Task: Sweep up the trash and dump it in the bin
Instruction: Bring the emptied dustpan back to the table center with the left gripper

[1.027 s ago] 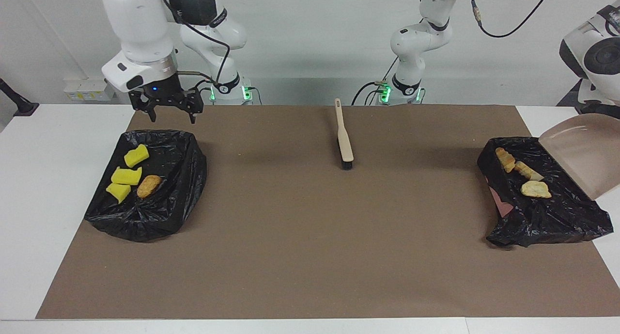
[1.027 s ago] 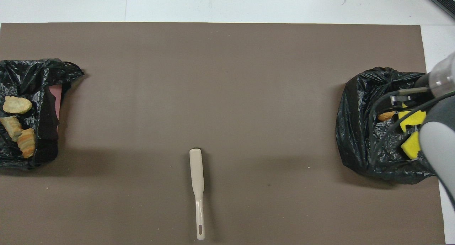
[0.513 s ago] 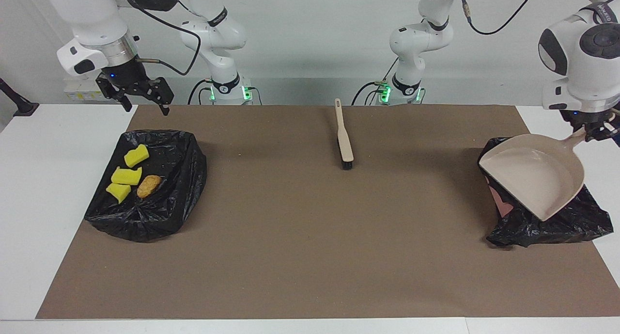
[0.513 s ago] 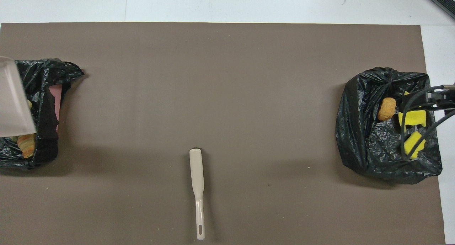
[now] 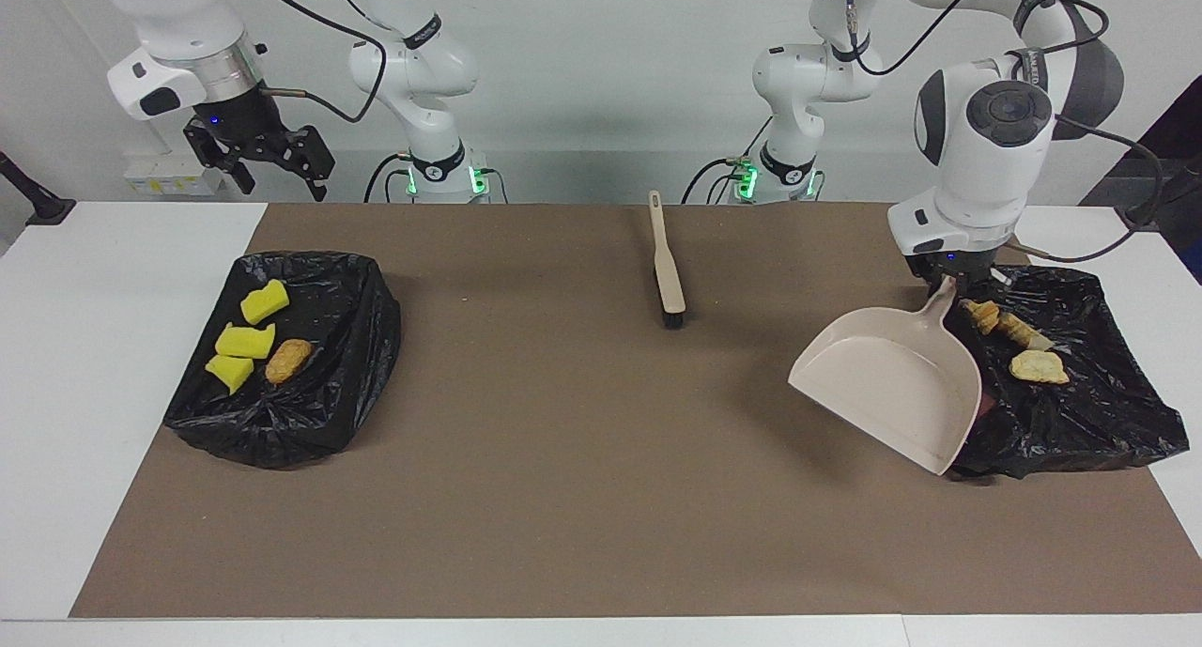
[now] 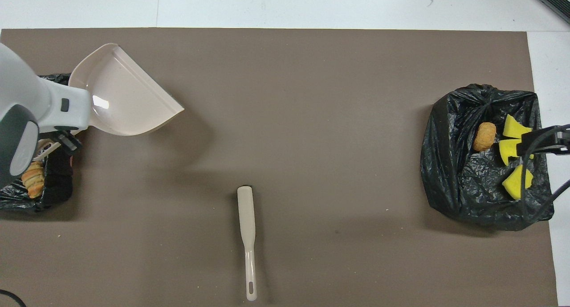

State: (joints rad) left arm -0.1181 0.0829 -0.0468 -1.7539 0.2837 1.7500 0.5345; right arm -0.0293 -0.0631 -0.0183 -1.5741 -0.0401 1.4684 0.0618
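With all seven trash scraps already in the two black bags, the left gripper, clamped on the empty dustpan handle at the bag's nine o'clock, need only set it down, while the right gripper waits, spread wide.

I work in a robotics lab: my two white arms bolted at a white table, bare walls, trailing cables.
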